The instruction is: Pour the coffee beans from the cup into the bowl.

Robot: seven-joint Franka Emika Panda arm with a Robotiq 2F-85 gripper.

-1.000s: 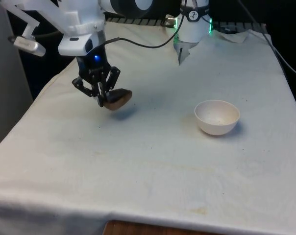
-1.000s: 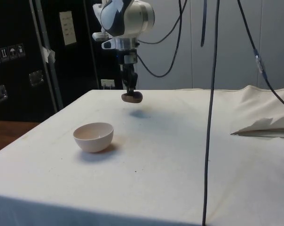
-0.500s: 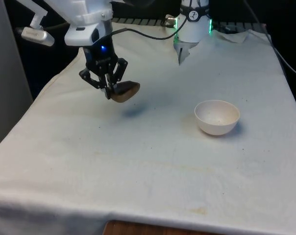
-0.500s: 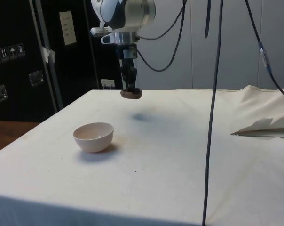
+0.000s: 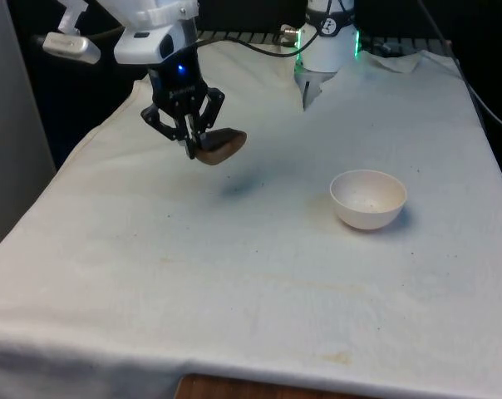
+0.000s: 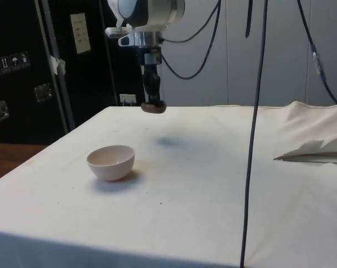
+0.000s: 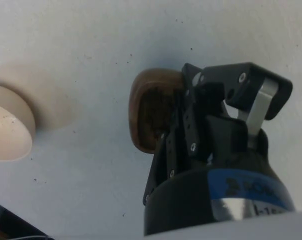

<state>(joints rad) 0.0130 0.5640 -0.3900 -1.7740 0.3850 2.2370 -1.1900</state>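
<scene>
Front view: the black gripper point(image 5: 193, 148) hangs in the air over the far part of the table's white cloth point(image 5: 234, 274), towards the front view's left. Its fingers are pinched narrowly on the rim of one small brown wooden cup point(image 5: 218, 145), which is dark, rounded and tilted, clear of the cloth with a soft shadow beneath it. Well apart, towards the front view's right and nearer the camera, stands one white bowl point(image 5: 368, 199), upright, round, with a few tiny dark specks on its pale inside; whether those are beans I cannot tell. A few dark specks also lie scattered on the cloth near the bowl.

Side view: the gripper point(image 6: 152, 99) points straight down from the white arm, and the brown cup point(image 6: 154, 107) sits at its tip as a small dark lump, high above the cloth point(image 6: 185, 184). The white bowl point(image 6: 111, 162) rests on the cloth nearer the camera than the cup, with open cloth between them. The bowl's inside looks pinkish and smooth here, and its contents cannot be made out.

Wrist view: the cup point(image 7: 150, 110) shows as a glossy brown oval with a darker hollow, its rim clamped between the black fingers point(image 7: 183, 120). What lies in the hollow is too dark to tell. Part of the bowl point(image 7: 8, 130) shows on the cloth, cream with a few specks inside.
</scene>
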